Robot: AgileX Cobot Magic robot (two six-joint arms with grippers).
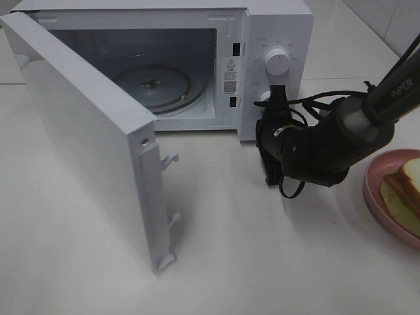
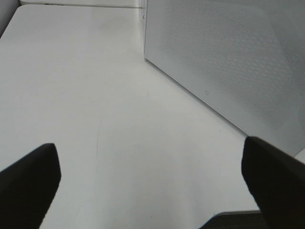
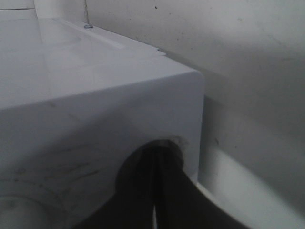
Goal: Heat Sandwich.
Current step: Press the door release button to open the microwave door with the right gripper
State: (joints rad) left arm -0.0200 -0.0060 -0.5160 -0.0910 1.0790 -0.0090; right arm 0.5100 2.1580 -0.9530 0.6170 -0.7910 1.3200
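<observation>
If turning dial (image 1: 264, 97) with pinched-shut right gripper (image 3: 157, 167), risks running microwave (image 1: 289, 26) empty; sandwich (image 1: 408, 187) at right edge of desk (image 1: 262, 262); left gripper (image 2: 150, 148) spread

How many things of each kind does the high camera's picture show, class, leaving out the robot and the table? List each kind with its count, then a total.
White box-shaped microwave oven, door open: 1
Round glass turntable inside it: 1
Round pink plate: 1
White-bread sandwich with brown and pale green filling: 1
Total: 4
</observation>
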